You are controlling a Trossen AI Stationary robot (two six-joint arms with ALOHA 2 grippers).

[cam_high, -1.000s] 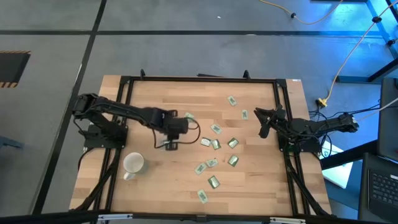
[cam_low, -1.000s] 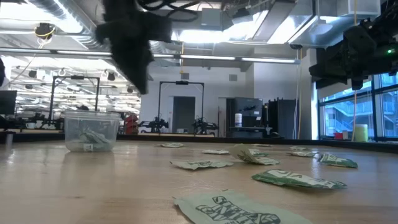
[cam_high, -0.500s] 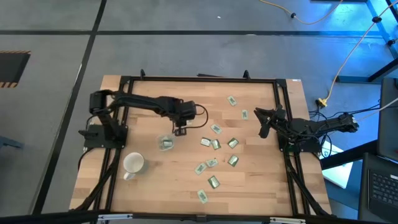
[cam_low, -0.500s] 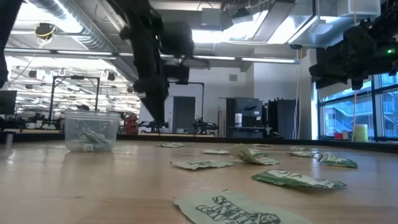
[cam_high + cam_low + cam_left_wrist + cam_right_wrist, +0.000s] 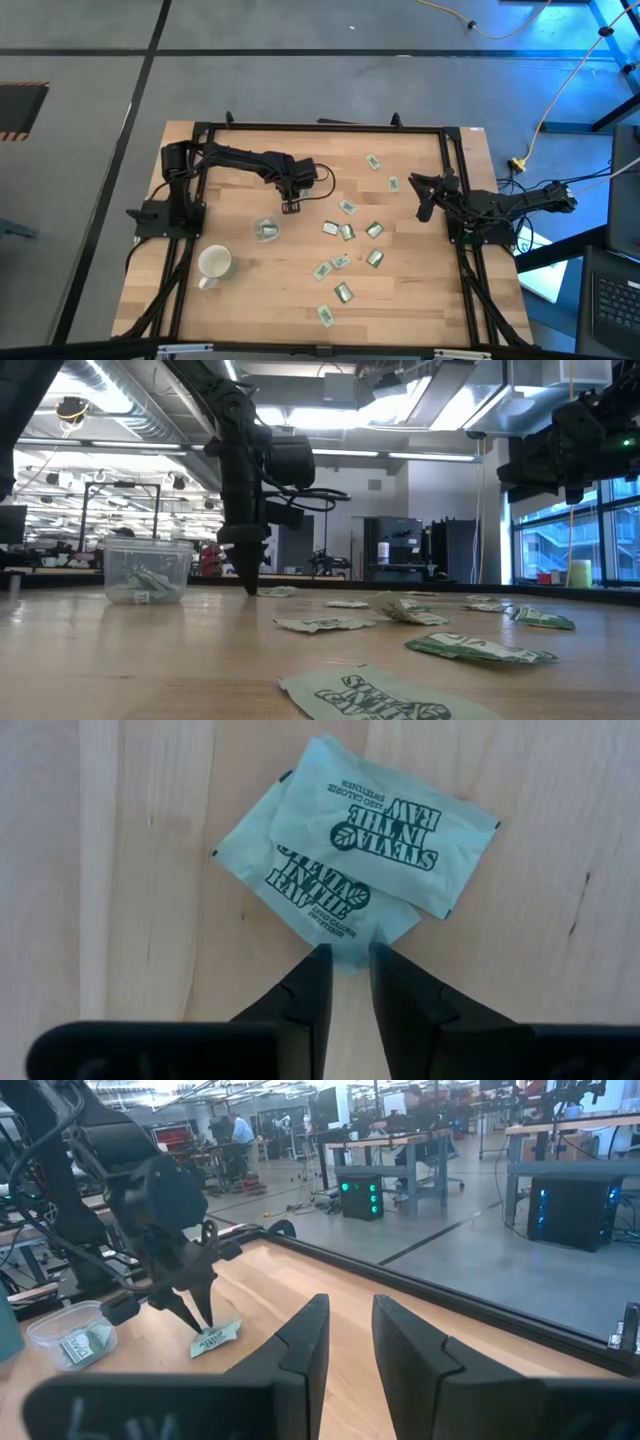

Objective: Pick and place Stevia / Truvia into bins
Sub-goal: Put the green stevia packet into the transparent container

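Observation:
Two overlapping green and white Stevia sachets [image 5: 355, 850] lie flat on the wooden table. My left gripper [image 5: 346, 960] points down at them, open by a narrow gap, with a corner of the lower sachet [image 5: 345, 942] between its fingertips. In the low view its tips [image 5: 249, 588] reach the tabletop beside the sachets [image 5: 277, 593]. The clear cup [image 5: 266, 229] stands nearby toward the near edge with sachets inside. More sachets [image 5: 345, 232] lie scattered mid-table. My right gripper [image 5: 350, 1312] waits open at the table's right side [image 5: 425, 200]. My left gripper comes from above, pointing down, and its two fingertips [image 5: 318, 965] stand on either side of the lower sachet's corner [image 5: 345, 942]. The sachet lies flat on the table. Whether the fingertips touch it, I cannot tell.
A white mug [image 5: 214, 263] with a handle stands near the front left, close to the cup. A black frame [image 5: 320, 127] runs around the tabletop. Bare wood lies along the far edge and at the near right.
My left gripper has left the spot above the clear cup, gone toward the table's far edge and a little right, and come down until its tips reach the tabletop at the sachet pair. The cup, hidden under it before, now shows.

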